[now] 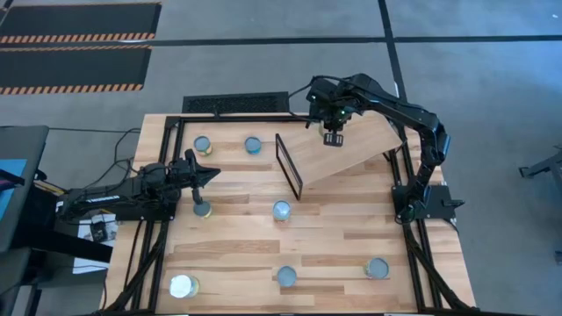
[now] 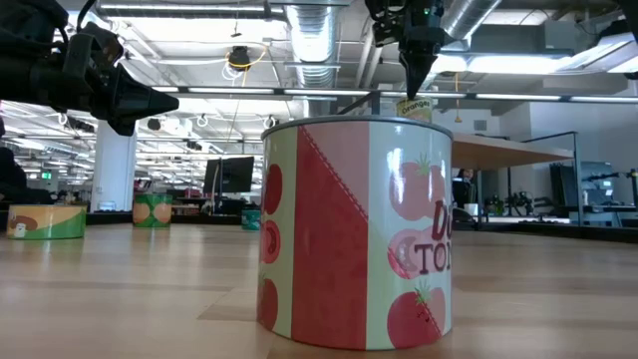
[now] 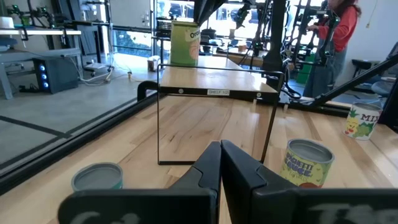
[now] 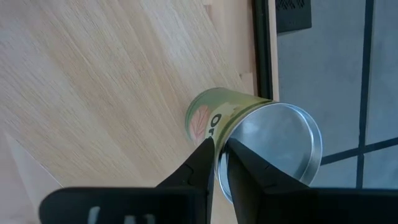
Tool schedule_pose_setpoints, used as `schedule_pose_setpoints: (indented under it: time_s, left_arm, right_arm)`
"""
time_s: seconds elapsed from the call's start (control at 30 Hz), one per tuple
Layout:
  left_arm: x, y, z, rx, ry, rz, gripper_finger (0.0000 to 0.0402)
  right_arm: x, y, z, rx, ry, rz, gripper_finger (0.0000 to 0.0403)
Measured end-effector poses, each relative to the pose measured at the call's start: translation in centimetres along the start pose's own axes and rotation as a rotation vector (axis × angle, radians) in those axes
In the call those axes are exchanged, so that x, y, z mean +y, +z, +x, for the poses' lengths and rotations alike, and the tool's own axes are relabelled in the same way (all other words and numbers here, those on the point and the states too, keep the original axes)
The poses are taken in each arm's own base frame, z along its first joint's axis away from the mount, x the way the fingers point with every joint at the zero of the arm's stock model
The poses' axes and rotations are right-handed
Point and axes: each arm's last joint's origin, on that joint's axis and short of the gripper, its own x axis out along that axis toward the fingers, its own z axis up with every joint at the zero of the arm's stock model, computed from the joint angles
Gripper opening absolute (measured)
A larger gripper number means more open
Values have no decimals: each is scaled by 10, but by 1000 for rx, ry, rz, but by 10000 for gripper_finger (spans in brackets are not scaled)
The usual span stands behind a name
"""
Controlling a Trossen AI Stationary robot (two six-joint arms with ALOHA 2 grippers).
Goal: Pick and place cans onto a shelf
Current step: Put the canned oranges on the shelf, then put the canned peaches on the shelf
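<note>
Seven loose cans (image 1: 281, 210) scattered over the table, well apart. Shelf at upper centre, black frame (image 1: 289, 165) at its left end. Right gripper (image 4: 219, 163) above the shelf, fingers part open astride the rim of a green can (image 4: 227, 121). Left gripper (image 3: 220, 163) mid-left, fingers shut on nothing. Likely risk: thin rim pinch slipping, can tipping or rolling on release.

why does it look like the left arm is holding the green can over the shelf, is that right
Not quite: the right gripper has its fingers part open astride the rim of the green can on the shelf, as the right wrist view shows. In the high view the left gripper waits shut and empty, off the shelf.
</note>
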Motion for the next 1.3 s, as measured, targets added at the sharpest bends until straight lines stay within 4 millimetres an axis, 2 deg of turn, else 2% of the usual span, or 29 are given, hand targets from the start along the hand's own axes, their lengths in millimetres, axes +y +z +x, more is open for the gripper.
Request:
schedule_pose_setpoints:
  time_s: [0.47, 0.7, 0.83, 0.97, 1.1, 1.3]
  left_arm:
    - [0, 0, 0, 0, 0, 0, 0]
    - [0, 0, 0, 0, 0, 0, 0]
    - [0, 0, 0, 0, 0, 0, 0]
    - [0, 0, 0, 0, 0, 0, 0]
    - [0, 0, 0, 0, 0, 0, 0]
    - [0, 0, 0, 0, 0, 0, 0]
  right_arm:
    - [4, 2, -5, -18, -62, -11, 66]
    - [15, -4, -27, -83, -85, 4, 66]
    - [26, -10, -45, -167, 19, 88, 52]
    - [42, -14, -57, -286, 36, 72, 11]
    - [63, -21, -50, -420, 39, 56, 15]
    - [101, -46, -32, -665, 72, 51, 7]
